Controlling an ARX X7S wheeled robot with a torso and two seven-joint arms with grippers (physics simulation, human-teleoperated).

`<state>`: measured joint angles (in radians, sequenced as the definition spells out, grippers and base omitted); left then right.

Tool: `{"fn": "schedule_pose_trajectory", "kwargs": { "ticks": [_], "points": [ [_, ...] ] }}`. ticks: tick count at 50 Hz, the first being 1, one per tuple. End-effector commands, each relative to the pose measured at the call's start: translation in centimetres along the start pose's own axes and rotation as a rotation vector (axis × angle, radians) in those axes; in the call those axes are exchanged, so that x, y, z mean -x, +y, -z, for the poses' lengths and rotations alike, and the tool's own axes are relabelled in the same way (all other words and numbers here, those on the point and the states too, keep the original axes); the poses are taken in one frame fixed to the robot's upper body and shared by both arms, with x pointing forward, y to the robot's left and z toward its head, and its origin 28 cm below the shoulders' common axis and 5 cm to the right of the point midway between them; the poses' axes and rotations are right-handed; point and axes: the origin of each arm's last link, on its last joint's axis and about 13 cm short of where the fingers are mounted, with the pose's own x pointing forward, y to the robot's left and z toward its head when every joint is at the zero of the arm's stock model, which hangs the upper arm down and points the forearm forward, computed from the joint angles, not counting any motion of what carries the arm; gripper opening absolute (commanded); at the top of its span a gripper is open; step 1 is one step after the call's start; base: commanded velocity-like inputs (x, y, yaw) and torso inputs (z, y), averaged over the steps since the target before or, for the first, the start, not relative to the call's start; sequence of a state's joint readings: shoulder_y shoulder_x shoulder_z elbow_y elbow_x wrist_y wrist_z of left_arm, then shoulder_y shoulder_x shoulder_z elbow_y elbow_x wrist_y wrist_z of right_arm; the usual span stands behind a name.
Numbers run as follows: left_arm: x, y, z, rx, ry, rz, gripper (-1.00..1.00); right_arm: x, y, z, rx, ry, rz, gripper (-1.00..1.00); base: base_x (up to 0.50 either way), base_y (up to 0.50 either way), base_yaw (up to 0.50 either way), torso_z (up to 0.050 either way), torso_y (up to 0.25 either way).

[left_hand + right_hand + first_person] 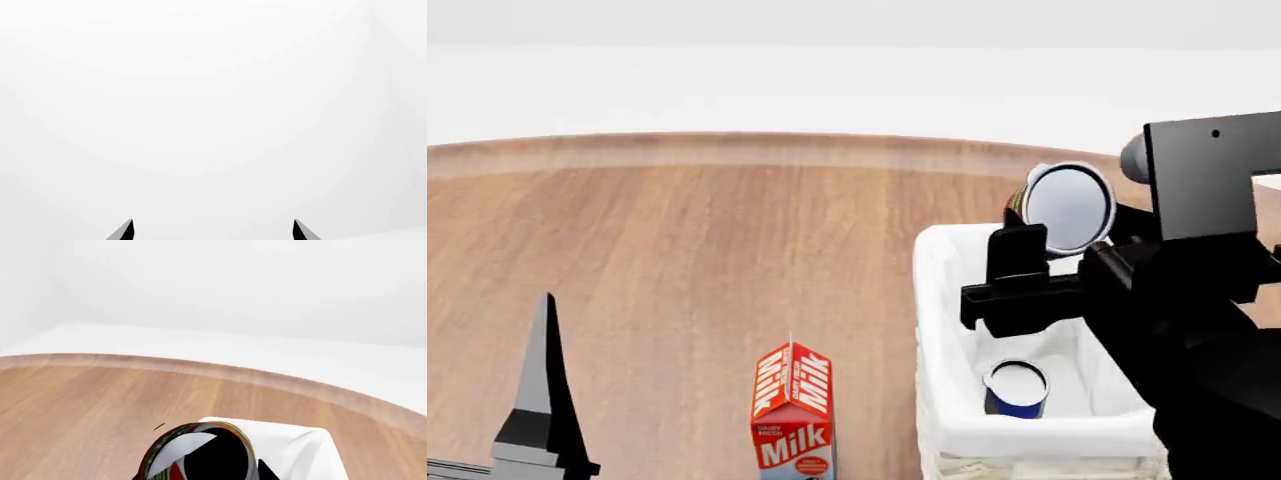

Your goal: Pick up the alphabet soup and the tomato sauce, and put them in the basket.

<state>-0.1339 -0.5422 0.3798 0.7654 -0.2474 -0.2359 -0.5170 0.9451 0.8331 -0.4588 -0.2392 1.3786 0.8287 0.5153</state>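
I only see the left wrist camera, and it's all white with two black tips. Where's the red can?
Observer: The right gripper holds the tomato sauce, tilted, above the basket's far rim.
Child: And the blue can?
Observer: The alphabet soup stands inside the basket.
Child: Is anything else around?
Observer: A milk carton stands left of the basket.

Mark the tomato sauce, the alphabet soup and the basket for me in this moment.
tomato sauce [1069,207]: head view, on its pale round end.
alphabet soup [1016,384]: head view, on its silvery top.
basket [941,300]: head view, on the white liner along its near-left rim.
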Motion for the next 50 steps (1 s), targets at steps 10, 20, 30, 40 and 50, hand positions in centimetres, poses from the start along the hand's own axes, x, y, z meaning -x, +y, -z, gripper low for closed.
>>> {"fn": "schedule_pose_trajectory", "kwargs": {
  "ticks": [10,20,30,40,50],
  "points": [
    [0.0,0.0,-0.2,0.001,-0.002,0.001,1.00,-6.4,-1.9,1.8,-0.054,0.055,0.146,-1.00,0.00,0.00,0.00,0.000,0.000],
    [0.1,0.2,-0.2,0.000,-0.003,-0.006,1.00,-9.2,-3.1,4.1,-0.068,0.092,0.192,-1.00,0.00,0.00,0.00,0.000,0.000],
    [-0.1,0.0,-0.1,0.001,-0.002,0.000,1.00,-10.6,-2.9,5.0,-0.055,0.083,0.203,-1.00,0.00,0.00,0.00,0.000,0.001],
    [-0.1,0.0,-0.4,0.003,-0.007,0.001,1.00,-11.7,-2.5,5.2,-0.067,0.127,0.215,-1.00,0.00,0.00,0.00,0.000,0.000],
    [-0.1,0.0,-0.2,0.004,-0.006,0.001,1.00,-12.3,-2.4,5.8,-0.078,0.194,0.230,-1.00,0.00,0.00,0.00,0.000,0.000]
  ]
}}
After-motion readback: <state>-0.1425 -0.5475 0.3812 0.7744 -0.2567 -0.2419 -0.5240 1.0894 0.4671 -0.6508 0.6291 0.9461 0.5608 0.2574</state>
